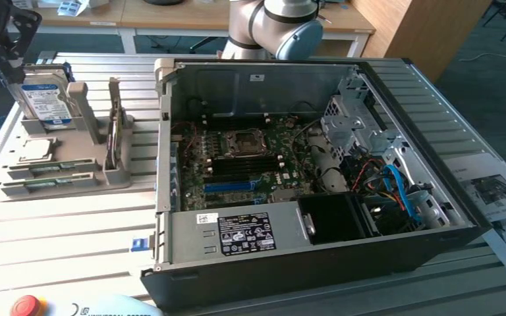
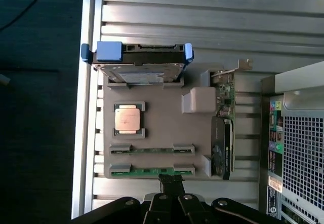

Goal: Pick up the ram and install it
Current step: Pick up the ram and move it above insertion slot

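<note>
Slatted table [image 2: 202, 11]: gripper [image 2: 172, 179], fingers pressed together, is positioned apparently high above the ram [image 2: 147, 171]. Square, mid-stick alignment is advised.

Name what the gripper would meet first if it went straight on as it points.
Likely the nearer thin green ram stick in the grey plastic holder, well ahead of the gripper; depth unclear.

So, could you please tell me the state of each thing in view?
Case: open, panel off.
Ram: both sticks in holder, uninstalled.
Hard drive: upright in holder.
CPU: flat in holder.
Graphics card: on edge in holder.
End effector: shut, over holder, holding nothing.
</note>
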`<move>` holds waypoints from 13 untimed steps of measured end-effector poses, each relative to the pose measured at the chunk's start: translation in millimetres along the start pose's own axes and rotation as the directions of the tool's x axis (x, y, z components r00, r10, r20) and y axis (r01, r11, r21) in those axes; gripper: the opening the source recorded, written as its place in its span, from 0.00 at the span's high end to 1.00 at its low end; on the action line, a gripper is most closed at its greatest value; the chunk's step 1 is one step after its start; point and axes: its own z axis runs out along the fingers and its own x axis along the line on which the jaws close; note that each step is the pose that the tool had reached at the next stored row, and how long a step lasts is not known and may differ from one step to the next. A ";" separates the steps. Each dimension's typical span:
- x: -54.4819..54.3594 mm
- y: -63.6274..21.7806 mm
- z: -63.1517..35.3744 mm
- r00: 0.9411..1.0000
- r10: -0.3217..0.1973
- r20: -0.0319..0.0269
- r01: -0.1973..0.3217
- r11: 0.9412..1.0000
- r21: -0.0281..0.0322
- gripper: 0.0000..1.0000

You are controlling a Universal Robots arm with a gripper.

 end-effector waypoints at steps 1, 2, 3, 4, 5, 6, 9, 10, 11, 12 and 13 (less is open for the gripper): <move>0.0 0.0 0.1 1.000 -0.011 -0.001 0.011 1.000 0.001 0.90; 0.0 0.0 0.2 1.000 -0.023 -0.002 0.023 1.000 0.001 0.90; 0.1 0.0 0.3 0.999 -0.034 -0.003 0.034 0.999 0.002 0.90; 0.1 0.1 0.4 0.999 -0.045 -0.004 0.045 0.999 0.002 0.90; 0.1 0.0 0.5 0.998 -0.058 -0.005 0.058 0.998 0.003 0.90; 0.1 0.0 0.6 0.997 -0.071 -0.006 0.071 0.997 0.004 0.90; 0.1 0.0 1.1 0.994 -0.109 -0.010 0.109 0.994 0.008 0.90; 0.1 0.0 1.2 0.993 -0.122 -0.011 0.122 0.993 0.009 0.90; 0.1 0.0 1.4 0.991 -0.134 -0.012 0.135 0.991 0.011 0.90; 0.1 0.0 1.6 0.989 -0.147 -0.013 0.148 0.989 0.013 0.90; 0.1 0.0 1.7 0.987 -0.160 -0.015 0.161 0.987 0.015 0.90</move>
